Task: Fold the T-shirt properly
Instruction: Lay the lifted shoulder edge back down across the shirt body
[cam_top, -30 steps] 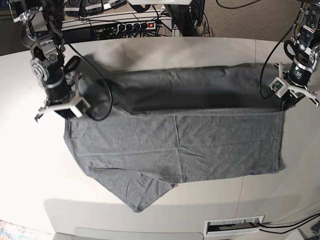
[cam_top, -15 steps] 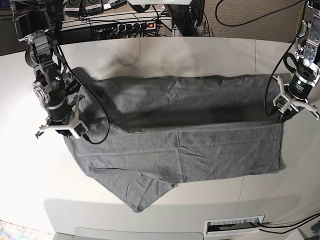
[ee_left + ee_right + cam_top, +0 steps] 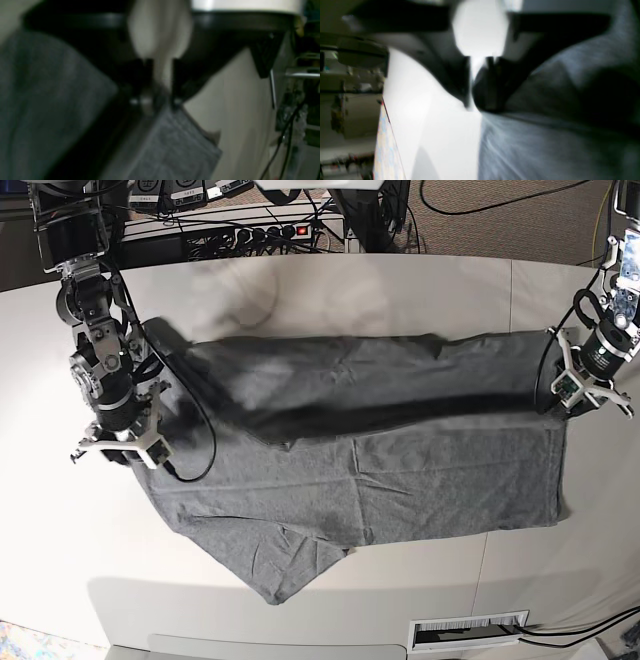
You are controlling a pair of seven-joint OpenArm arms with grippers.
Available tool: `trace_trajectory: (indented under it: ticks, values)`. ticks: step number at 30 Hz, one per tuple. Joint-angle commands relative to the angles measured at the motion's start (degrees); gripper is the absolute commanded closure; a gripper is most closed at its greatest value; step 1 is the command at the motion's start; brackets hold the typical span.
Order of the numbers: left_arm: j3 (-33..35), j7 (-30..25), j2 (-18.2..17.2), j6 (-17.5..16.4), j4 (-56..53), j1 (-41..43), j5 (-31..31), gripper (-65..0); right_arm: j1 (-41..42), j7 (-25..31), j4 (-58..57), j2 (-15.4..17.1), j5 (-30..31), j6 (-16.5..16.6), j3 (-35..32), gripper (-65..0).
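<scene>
grey t-shirt (image 3: 400, 470) half-folded on the white table (image 3: 330, 290), long axis running between both grippers.
right gripper (image 3: 118, 448) and left gripper (image 3: 590, 398) sit at its opposite ends, equally near; cloth lies inward of each; too blurred to tell whether either pinches.

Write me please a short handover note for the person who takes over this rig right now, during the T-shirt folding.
Left gripper: at the T-shirt corner on the base view's right. Its wrist view is blurred and shows a narrow gap between the fingers; grip cannot be told.
Right gripper: at the opposite end of the cloth, same narrow gap, same doubt.
T-shirt: spread on the white table, with the far part doubled over towards the middle.
Done: apparently one lengthwise fold.
Left: a loose pointed part sticks out at the near edge; probably tuck it in, then fold across.
</scene>
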Motion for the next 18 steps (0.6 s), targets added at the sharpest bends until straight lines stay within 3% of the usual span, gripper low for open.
trace_trajectory:
  ticks: [1,6,9,11,14,16,18]
  values:
    - [-0.8,-1.0,-1.4,0.7,0.7,-0.6,-0.2,-20.6,1.1,1.0,0.7,1.1,-0.5,-1.0,0.7,-29.2]
    - [-0.7,-0.4,-1.4,-0.3,0.9,-0.1,-2.3,-20.4,1.1,-4.5,1.0,1.1,-0.3,-1.1,0.7,-29.5]
    - [-0.8,-0.2,-1.5,-5.0,2.1,1.5,-4.6,-19.3,1.1,-11.4,2.1,1.1,3.3,-1.0,0.7,-29.4]
    - [-0.7,-0.2,-1.4,-8.8,3.8,3.1,-5.4,-14.2,0.9,-15.0,3.2,1.1,6.9,-0.7,0.7,-28.0]
    - [-0.7,-0.2,-1.4,-11.0,6.0,5.0,-6.2,-2.3,-0.1,-16.9,4.7,1.1,13.7,1.1,0.7,-13.2]
    - [-0.7,-0.2,-1.4,-10.8,6.2,5.3,-6.2,0.0,-1.0,-16.9,5.6,0.8,17.9,2.6,0.7,-1.5]
    - [-0.7,-0.2,-1.4,-10.6,6.2,5.2,-6.2,0.0,-1.8,-16.9,5.9,0.0,19.5,3.5,0.7,0.0]
